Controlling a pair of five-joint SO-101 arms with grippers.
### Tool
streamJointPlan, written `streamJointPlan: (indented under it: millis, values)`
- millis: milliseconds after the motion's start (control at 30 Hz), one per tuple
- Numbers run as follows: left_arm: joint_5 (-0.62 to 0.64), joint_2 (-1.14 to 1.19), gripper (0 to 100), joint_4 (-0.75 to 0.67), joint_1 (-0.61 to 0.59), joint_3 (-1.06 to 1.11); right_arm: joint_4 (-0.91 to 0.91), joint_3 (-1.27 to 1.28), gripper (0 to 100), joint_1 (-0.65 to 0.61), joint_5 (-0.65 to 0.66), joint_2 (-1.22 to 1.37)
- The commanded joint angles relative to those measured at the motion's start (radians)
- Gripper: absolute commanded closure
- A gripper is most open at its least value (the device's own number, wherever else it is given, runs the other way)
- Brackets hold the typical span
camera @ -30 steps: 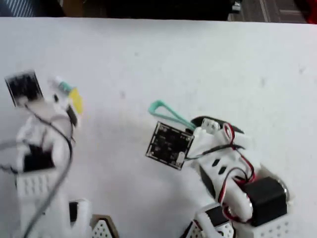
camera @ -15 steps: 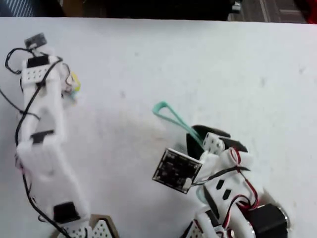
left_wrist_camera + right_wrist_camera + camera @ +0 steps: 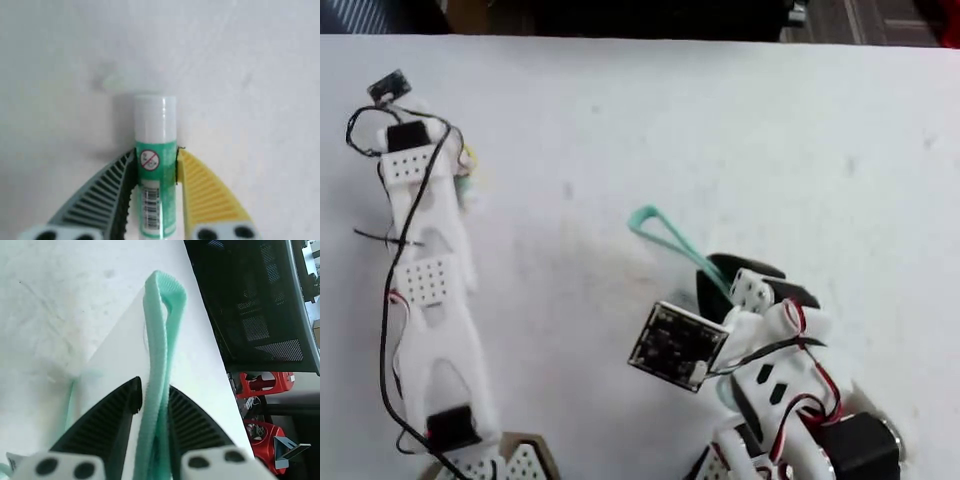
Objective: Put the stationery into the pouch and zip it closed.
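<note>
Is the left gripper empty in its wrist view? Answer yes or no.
No, the left gripper is shut on a green-and-white cylindrical glue stick, one finger against each side.

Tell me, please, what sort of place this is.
Probably a robotics lab or workshop: left arm and right arm on a white table, a black mesh rack and red gear beyond its edge.

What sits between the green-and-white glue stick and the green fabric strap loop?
Nothing. In the high view, the stretch of white table between the green-and-white glue stick and the green fabric strap loop is bare.
</note>
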Motion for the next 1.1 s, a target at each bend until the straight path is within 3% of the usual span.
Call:
streamJointPlan:
  millis: [0,267,433,667,867,1067]
  values:
    - [0.003,-0.007,98,0.051,-0.021,-0.077,-0.007,0.006,98.1,0.013,-0.003,0.005]
    - [-0.087,-0.240,98,0.224,0.048,-0.080,-0.035,0.008,98.1,0.013,-0.005,0.012]
    - [-0.100,-0.490,98,0.224,0.056,-0.078,-0.059,0.002,98.1,0.008,-0.155,0.012]
    - [-0.172,-0.903,98,0.226,0.091,-0.074,-0.094,0.000,98.1,0.007,-0.226,0.012]
    - [-0.256,-1.287,98,0.226,0.341,-0.058,-0.087,0.002,98.1,0.015,-0.229,0.005]
    - [-0.256,-1.550,98,0.221,0.734,0.308,-0.071,0.002,98.1,0.077,-0.232,0.002]
